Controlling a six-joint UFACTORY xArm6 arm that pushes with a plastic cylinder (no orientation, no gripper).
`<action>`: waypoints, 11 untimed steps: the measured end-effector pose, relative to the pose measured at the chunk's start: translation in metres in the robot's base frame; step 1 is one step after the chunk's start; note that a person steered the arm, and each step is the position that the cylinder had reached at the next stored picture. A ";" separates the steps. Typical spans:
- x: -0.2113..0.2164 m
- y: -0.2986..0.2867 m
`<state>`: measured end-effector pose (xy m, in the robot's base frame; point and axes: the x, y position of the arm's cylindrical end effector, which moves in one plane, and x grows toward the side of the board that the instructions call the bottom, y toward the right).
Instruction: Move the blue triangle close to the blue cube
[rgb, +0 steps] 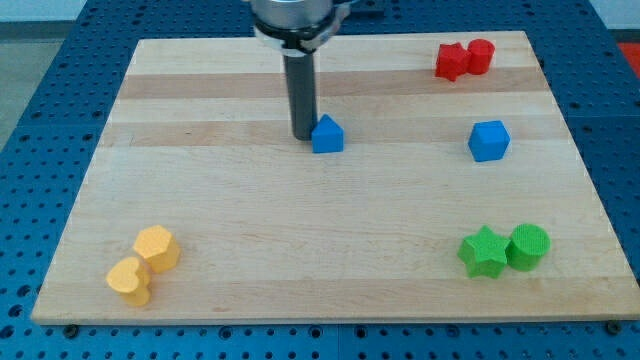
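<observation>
My tip (303, 136) sits touching the left side of the blue triangle (327, 134), no pincer fitted so nothing held; blue cube (488, 140) lies well right, straight push line.

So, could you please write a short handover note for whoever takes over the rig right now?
My tip rests on the board at the left side of the blue triangle, touching or nearly touching it.
The blue cube sits well off to the view's right, at about the same height in the view.
Done: tip lined up behind the triangle.
Left: push the triangle rightward until it is close to the cube.
</observation>
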<state>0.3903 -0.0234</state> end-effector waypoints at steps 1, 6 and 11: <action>0.008 0.033; 0.024 0.138; 0.069 0.126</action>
<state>0.4591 0.1026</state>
